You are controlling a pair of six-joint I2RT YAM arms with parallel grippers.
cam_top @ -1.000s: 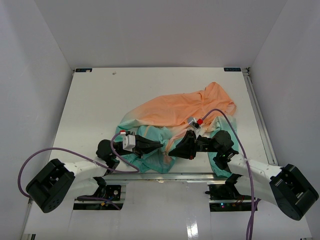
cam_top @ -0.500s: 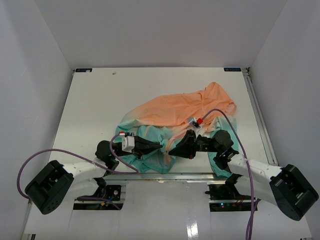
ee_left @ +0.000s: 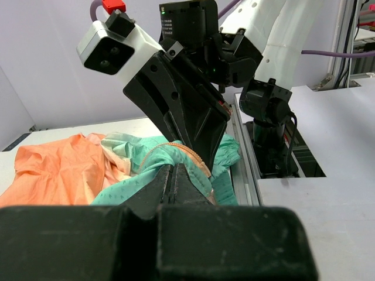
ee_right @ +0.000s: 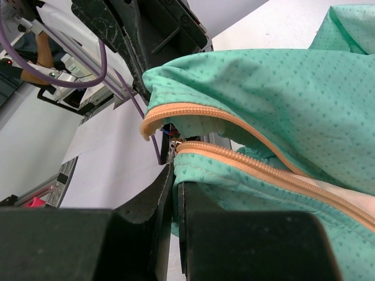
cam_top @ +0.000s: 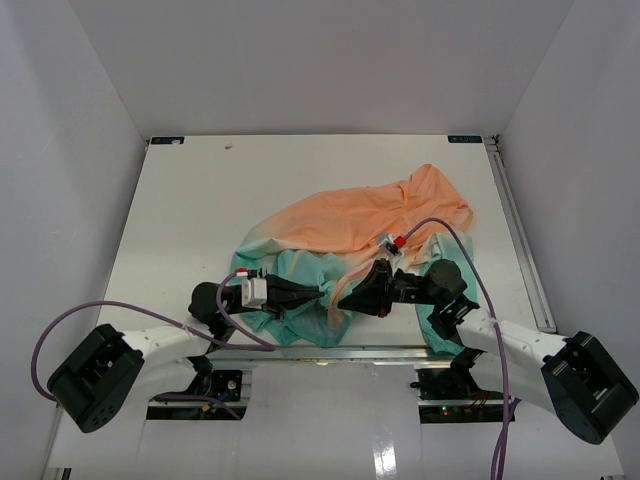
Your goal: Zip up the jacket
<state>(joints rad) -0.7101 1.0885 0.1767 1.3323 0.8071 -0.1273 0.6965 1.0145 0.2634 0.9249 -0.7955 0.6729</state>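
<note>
Shows the jacket [cam_top: 370, 225] bunched on the bench [cam_top: 200, 200], teal half nearest. At the jacket's teal near edge, grips fabric with the left pincer [cam_top: 322, 291], clenched; just beside, pinches the orange-trimmed zipper edge [ee_right: 234, 160] with the right pincer [cam_top: 343, 298], likewise clenched.

This is a robotics lab test cell. A white table [cam_top: 200, 200] is boxed in by plain white walls [cam_top: 320, 60] on three sides. The left arm [cam_top: 165, 338] and right arm [cam_top: 505, 345] are bolted at the table's near edge along a metal rail [cam_top: 380, 352]. Purple cables [cam_top: 60, 325] loop off beside that edge.
</note>
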